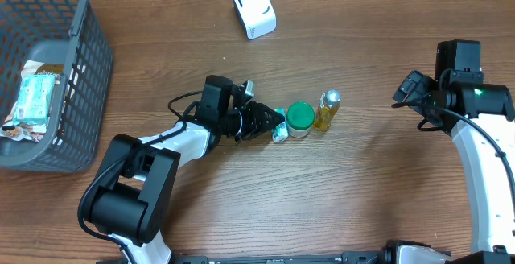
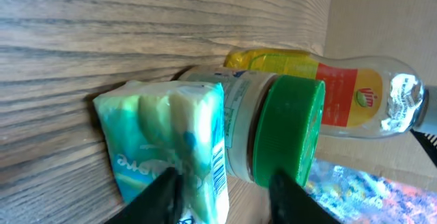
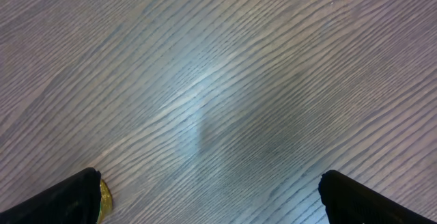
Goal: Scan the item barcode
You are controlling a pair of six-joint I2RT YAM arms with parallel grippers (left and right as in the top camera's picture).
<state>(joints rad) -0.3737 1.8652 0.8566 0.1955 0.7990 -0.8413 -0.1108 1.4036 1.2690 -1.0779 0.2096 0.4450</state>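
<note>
A small teal and white tissue pack point(image 2: 171, 135) lies on the wooden table, its barcode point(image 2: 218, 169) on the edge facing the jar. My left gripper point(image 2: 222, 183) stands around the pack with its jaws partly open: one finger point(image 2: 164, 197) is against the pack's face, and the other finger point(image 2: 287, 197) stands off it beside the jar's lid. From overhead, the left gripper point(image 1: 269, 123) points right at the pack point(image 1: 279, 134). My right gripper point(image 1: 410, 91) hangs wide open over bare table at the right, holding nothing.
A jar with a green lid point(image 1: 300, 117) touches the pack, and a clear bottle of yellow liquid point(image 1: 326, 109) stands just beyond it. A white scanner point(image 1: 254, 10) stands at the back. A grey basket point(image 1: 76, 79) holding packets sits far left.
</note>
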